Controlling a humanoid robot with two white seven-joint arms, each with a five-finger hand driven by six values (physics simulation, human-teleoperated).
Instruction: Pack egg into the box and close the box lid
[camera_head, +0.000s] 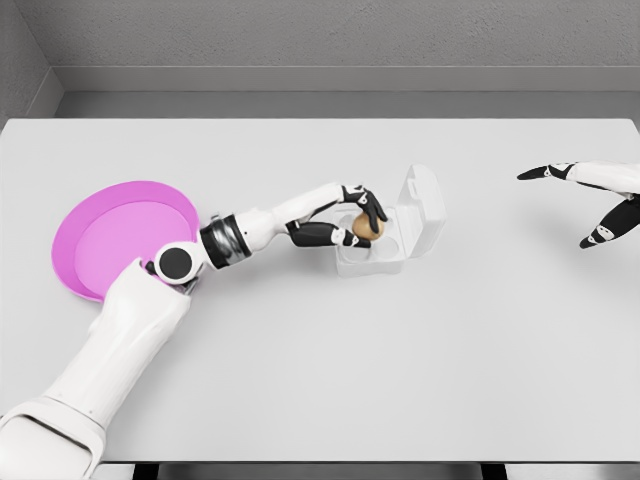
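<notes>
A small white box (385, 255) stands near the middle of the table with its lid (426, 205) tilted up and open on the right side. My left hand (362, 222) reaches in from the lower left and is shut on a brown egg (365, 227), held just over the box's left cell. My right hand (590, 195) hovers at the far right edge, fingers spread, well away from the box.
A pink plate (125, 235) lies on the left of the white table (400, 380), beside my left forearm. A grey wall runs behind the table's far edge.
</notes>
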